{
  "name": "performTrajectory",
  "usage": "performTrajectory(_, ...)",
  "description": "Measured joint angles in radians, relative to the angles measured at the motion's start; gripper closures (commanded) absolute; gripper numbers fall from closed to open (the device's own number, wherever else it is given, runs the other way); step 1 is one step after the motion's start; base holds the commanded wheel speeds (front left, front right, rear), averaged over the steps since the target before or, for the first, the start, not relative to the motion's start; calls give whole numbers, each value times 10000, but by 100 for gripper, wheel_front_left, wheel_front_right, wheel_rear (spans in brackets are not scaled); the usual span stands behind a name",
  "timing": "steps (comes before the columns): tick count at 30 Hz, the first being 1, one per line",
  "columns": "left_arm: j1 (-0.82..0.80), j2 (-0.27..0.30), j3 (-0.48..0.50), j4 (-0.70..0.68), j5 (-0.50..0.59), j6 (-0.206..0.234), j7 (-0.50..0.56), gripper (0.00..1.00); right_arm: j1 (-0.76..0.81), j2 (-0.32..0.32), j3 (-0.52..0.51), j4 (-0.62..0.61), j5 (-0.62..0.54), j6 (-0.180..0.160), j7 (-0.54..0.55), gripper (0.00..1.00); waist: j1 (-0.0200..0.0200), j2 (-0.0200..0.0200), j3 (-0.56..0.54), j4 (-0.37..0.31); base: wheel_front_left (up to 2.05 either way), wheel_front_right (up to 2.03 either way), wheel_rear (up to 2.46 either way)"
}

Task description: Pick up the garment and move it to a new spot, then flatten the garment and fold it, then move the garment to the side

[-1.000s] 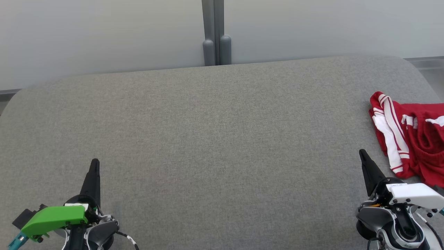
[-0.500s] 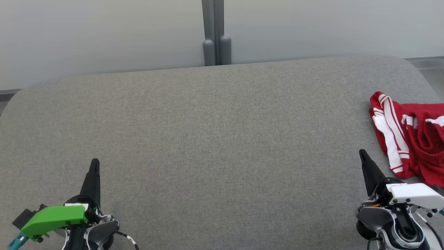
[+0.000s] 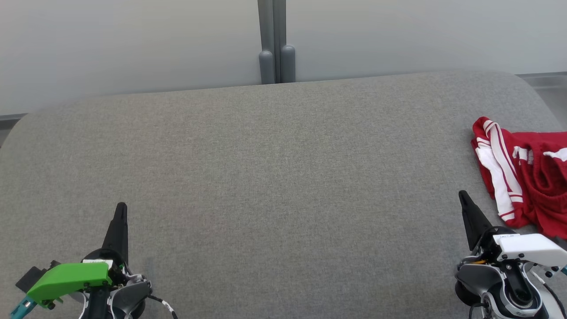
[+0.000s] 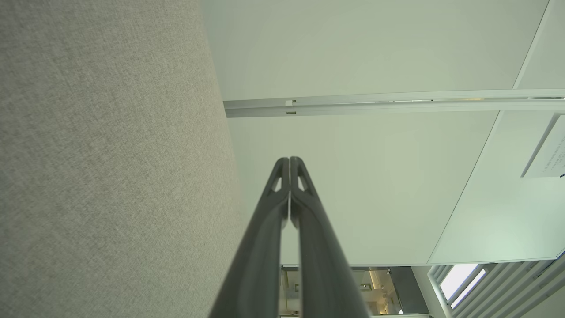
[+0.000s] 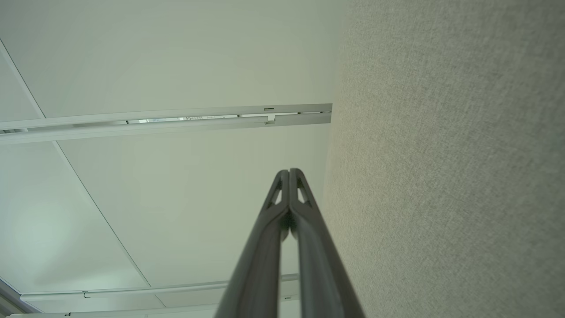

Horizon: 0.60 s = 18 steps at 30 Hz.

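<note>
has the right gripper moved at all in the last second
No. The right gripper sits at the same spot on the grey table, its shut tip just as far from the red garment as before.

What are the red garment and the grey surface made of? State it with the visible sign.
Red garment: likely thin sports knit, matte; it lies crumpled in soft folds, with white stripes. Grey surface: seemingly woven upholstery fabric, matte; fine heathered weave shows.
</note>
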Motion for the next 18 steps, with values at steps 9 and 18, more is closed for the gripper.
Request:
performTrajectory(9,0,0,0,0,0,0,0,100,0,0,0,0,0,0,0,100,0,0,0,0,0,0,0)
performTrajectory(18,-1,0,0,-2,0,0,0,100,0,0,0,0,0,0,2,100,0,0,0,0,0,0,0)
